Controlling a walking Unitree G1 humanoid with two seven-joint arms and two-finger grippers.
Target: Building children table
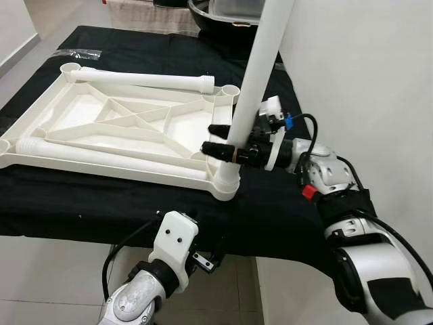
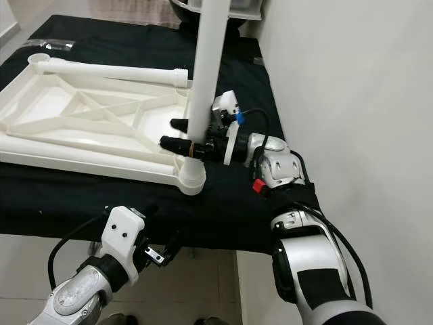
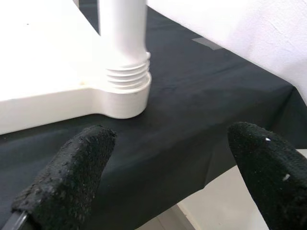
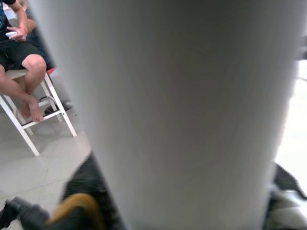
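Stood upright in the near right corner socket (image 1: 226,184) of the white tabletop (image 1: 128,128), which lay upside down on the black-draped bench (image 1: 270,203): a white table leg (image 1: 260,74), tilted slightly, its ribbed lower end seated in the round socket as seen in the left wrist view (image 3: 125,76). Clamped on that leg a little above the socket: the right end effector (image 1: 220,139), one black finger on each side of the tube, reaching in from the robot's right with its silver arm bent back toward the bench edge. Pressed so close in the right wrist view that the leg (image 4: 182,110) blocked almost everything. Lay flat along the far edge of the tabletop: a second white leg (image 1: 139,80); along the near edge, a third (image 1: 108,157). Held low, at the front edge of the bench and touching nothing: the left end effector (image 2: 159,254), fingers (image 3: 72,172) spread well apart, pointed up toward the seated leg and the black cloth. Rested at the far end of the bench behind the upright leg: a dark basin (image 1: 226,20). Rose close along the bench's right side: a white wall (image 1: 365,74). Sat on a white chair on the tiled floor, seen past the leg in the right wrist view: a person (image 4: 19,52), only legs and a hand visible.
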